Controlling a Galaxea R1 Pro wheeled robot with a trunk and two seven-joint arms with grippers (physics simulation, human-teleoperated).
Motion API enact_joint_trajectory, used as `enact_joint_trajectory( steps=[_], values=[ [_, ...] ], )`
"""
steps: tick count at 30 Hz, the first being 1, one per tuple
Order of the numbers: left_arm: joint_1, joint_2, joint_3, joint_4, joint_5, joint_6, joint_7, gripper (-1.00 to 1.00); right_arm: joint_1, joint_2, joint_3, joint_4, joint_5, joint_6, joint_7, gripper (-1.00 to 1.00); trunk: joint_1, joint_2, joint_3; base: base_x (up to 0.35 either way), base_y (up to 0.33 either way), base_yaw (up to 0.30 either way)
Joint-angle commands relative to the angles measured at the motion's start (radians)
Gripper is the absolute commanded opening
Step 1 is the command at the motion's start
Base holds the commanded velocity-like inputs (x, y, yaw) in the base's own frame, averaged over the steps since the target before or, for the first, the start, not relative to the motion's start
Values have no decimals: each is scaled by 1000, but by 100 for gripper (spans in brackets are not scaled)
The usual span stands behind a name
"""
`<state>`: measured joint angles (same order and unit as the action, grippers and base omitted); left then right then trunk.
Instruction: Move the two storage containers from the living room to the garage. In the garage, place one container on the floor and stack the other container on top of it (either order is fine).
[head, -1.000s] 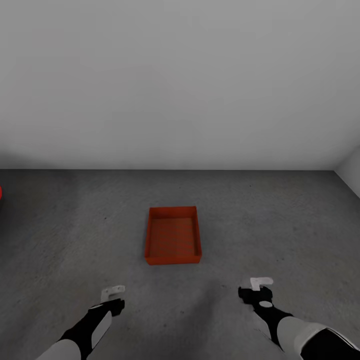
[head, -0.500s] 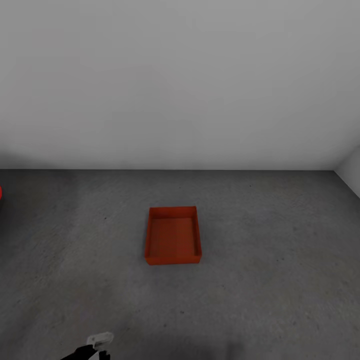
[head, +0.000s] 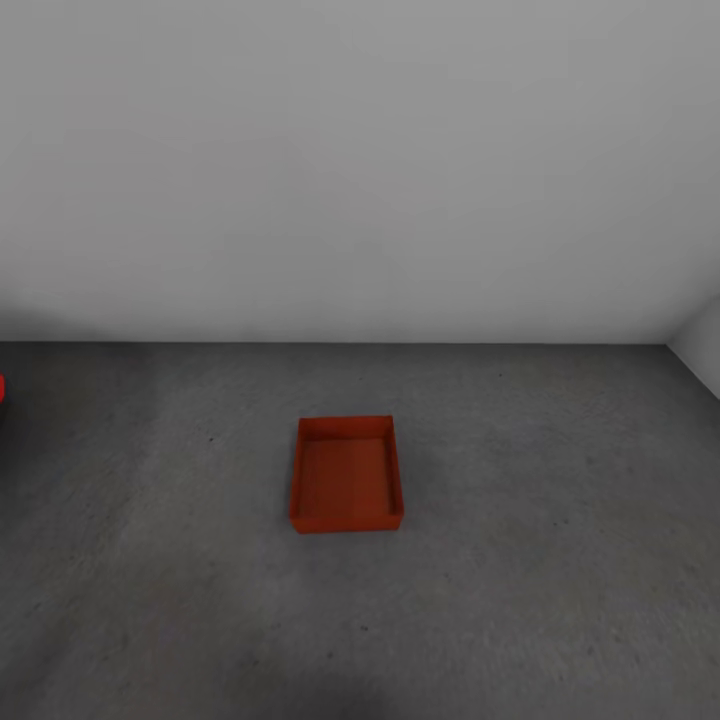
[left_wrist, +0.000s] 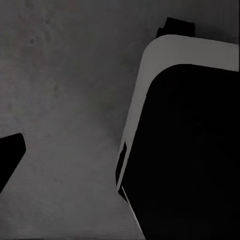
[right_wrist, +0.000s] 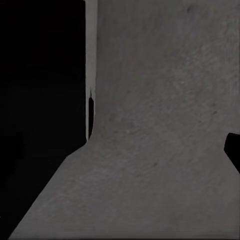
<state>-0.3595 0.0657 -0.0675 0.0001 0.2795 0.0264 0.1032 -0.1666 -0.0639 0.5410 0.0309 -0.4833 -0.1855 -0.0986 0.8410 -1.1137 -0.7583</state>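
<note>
An orange-red storage container (head: 345, 475) rests open side up on the garage's dark grey concrete floor (head: 550, 560), in the middle of the head view and a little way out from the white back wall. I cannot tell whether it is one tray or one nested in another. In the left wrist view a dark fingertip (left_wrist: 9, 155) juts in at the frame's edge over bare floor. The right wrist view has a dark fingertip (right_wrist: 234, 150) at its edge, also over floor. Nothing is held at either one.
A plain white wall (head: 360, 170) closes the back, and a side wall (head: 702, 345) meets it at the far right. A sliver of red (head: 2, 388) shows at the left edge. My own white-and-black body (left_wrist: 190, 150) and dark body (right_wrist: 40, 100) stand close beside each wrist.
Both arms have drawn back toward me and dropped out of the head view, the right first, then the left. The container has stayed where it was.
</note>
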Motion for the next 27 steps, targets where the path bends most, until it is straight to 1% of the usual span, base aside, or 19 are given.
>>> enact_joint_trajectory(
  steps=[1,4,7,9,15,18,27],
  values=[
    [7,-1,-8,0,7,0,-7,100,2,1,8,3,-8,-6,0,100,0,0,1,0,0,0],
    [34,-2,-8,0,8,-16,-26,100,9,4,8,3,-9,-10,0,100,0,0,6,0,0,0],
    [63,-2,-8,0,12,-65,-34,100,16,5,8,3,-8,-15,1,100,0,0,10,0,0,0],
    [71,-1,-8,0,12,-80,-35,100,25,5,8,2,-7,-20,1,100,0,0,14,0,0,0],
    [77,0,-8,-2,11,-95,-36,100,38,6,8,2,-7,-28,7,100,0,0,23,0,0,-29],
    [79,-3,-7,-3,6,-100,-36,100,49,6,9,2,-3,-31,24,100,0,0,28,0,0,-75],
    [79,-2,-6,-5,7,-101,-36,100,54,8,10,1,-2,-36,29,100,0,0,42,0,0,-91]
  ],
)
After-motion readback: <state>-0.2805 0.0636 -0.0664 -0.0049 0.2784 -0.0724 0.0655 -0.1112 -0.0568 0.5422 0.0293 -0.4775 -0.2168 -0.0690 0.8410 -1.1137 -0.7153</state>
